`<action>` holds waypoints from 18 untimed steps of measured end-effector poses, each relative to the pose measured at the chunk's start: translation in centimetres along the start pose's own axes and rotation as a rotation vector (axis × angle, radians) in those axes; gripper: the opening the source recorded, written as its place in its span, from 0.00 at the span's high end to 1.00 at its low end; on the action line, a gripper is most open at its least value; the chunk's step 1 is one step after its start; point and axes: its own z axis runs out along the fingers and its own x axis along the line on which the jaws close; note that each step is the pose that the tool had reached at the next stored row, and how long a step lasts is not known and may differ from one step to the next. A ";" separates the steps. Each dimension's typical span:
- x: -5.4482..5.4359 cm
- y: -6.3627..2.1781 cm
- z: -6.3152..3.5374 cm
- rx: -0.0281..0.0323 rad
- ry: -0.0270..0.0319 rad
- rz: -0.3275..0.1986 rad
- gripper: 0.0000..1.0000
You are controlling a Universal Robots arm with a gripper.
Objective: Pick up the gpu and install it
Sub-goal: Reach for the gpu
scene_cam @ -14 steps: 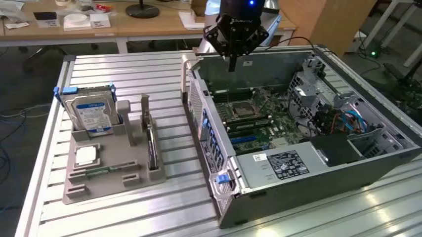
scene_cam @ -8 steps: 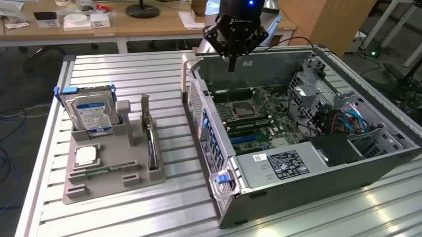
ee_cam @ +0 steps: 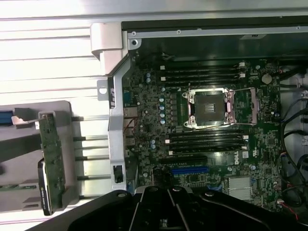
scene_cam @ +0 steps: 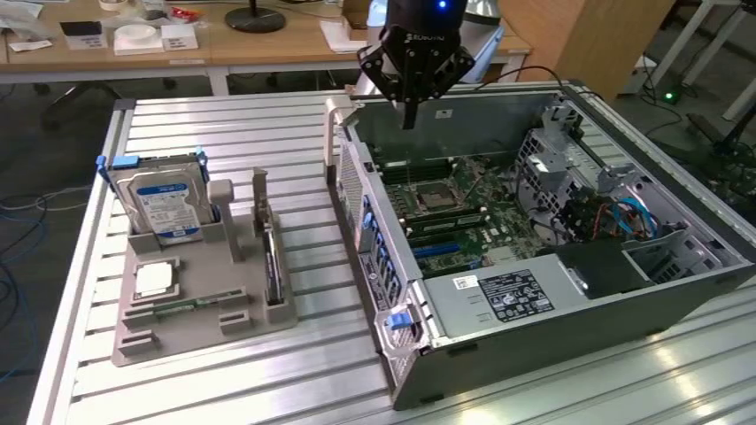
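The end effector (scene_cam: 409, 115), fingers together and empty, hangs over the open computer case (scene_cam: 532, 341); the gpu (scene_cam: 273, 261) stands untouched in a grey holder (scene_cam: 201, 297) on the desk (scene_cam: 236, 381). Pick-up pending, likely demanding parted fingers and an edge-on approach.

gpu (scene_cam: 274, 266) (ee_cam: 50, 154) | green board, dark face | standing on edge | in gray holder (scene_cam: 195, 270) slot

My tabletop (scene_cam: 236, 133) is made of silver aluminium slats, and light shines bright on its near part. On the far side stands a wooden desk (scene_cam: 296, 42) with white papers (scene_cam: 343, 35) and a round black base (scene_cam: 255, 19) on it. At the exterior view's right is a light wooden cabinet (scene_cam: 590, 40). The floor (scene_cam: 35, 168) at the exterior view's left is grey, with blue cables (scene_cam: 17, 261) lying on it. At the right a small green light (scene_cam: 670, 96) glows.
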 end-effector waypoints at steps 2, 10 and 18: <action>0.2 -0.02 -0.01 0.0000 0.0000 0.000 0.89; 1.3 -0.10 -0.03 0.0000 0.0000 0.000 0.89; 2.0 -0.15 -0.05 0.0000 0.0000 0.000 0.89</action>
